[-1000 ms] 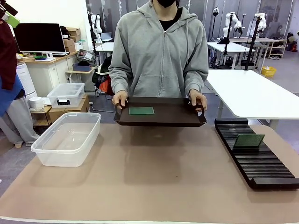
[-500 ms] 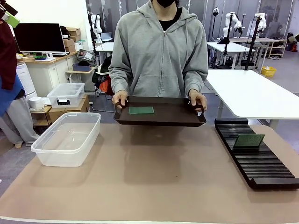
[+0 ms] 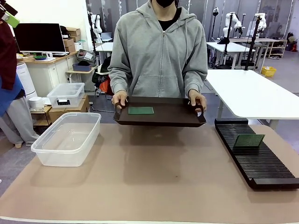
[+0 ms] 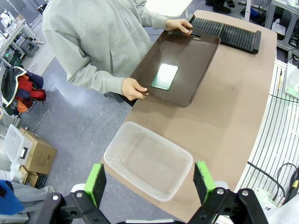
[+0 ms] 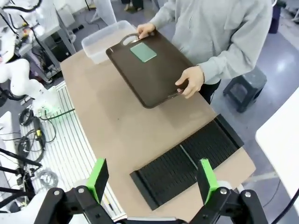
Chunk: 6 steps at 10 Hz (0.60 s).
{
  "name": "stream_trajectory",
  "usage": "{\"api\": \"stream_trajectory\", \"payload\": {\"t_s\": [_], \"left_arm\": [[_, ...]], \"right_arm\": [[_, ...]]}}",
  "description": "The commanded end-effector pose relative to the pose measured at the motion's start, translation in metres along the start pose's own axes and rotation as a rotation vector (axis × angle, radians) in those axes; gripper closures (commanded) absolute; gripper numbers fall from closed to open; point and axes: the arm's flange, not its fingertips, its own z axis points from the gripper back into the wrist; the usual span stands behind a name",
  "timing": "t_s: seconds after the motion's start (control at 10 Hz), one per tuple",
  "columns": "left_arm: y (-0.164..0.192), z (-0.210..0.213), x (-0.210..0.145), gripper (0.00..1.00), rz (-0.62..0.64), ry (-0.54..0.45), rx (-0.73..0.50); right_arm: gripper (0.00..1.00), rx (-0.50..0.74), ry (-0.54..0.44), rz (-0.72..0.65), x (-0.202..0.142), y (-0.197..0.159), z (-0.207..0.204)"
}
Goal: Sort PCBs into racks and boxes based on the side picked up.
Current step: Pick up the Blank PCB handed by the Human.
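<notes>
Looking across the table (image 3: 154,186), you have a person at the far side holding a dark brown tray (image 3: 173,114) by its end handles, one hand (image 3: 120,99) on the end toward your left and the other hand (image 3: 198,99) on the end toward your right. The tray hangs level over the far part of the table, with a shadow under it.

One green PCB (image 3: 141,110) lies flat on the tray floor, toward the end on your left and close to the hand there. From the left wrist you see the same board (image 4: 164,76) near the middle of the tray (image 4: 196,51), and from the right wrist it sits (image 5: 143,52) close to the far handle.

A second PCB (image 3: 249,140) stands on edge in the slots of the black rack (image 3: 261,170), which lies along the table on your right. It sits in the far half of the rack, leaning slightly.

The clear tub (image 3: 65,156) rests on the table on your left, with nothing in it that you can make out.

Your left claw (image 4: 149,183) hangs high above the tub (image 4: 158,141), its jaws spread wide and holding nothing. Your right claw (image 5: 152,180) hangs high above the rack (image 5: 187,163), its jaws also spread wide and bare. Both are well apart from the tray and the boards.
</notes>
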Motion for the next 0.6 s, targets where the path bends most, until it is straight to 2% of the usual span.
{"api": "stream_trajectory", "payload": {"t_s": [0.0,0.2,0.5], "left_arm": [[-0.001,0.000,-0.001,0.00,0.000,0.003,0.001],[-0.001,0.000,-0.001,0.00,0.000,0.003,0.001],[-0.001,0.000,-0.001,0.00,0.000,0.003,0.001]], "right_arm": [[0.00,0.028,0.030,-0.026,0.007,0.006,0.012],[0.00,0.062,-0.030,-0.005,0.003,0.012,0.040],[0.00,0.018,-0.067,0.017,-0.001,0.011,0.047]]}}
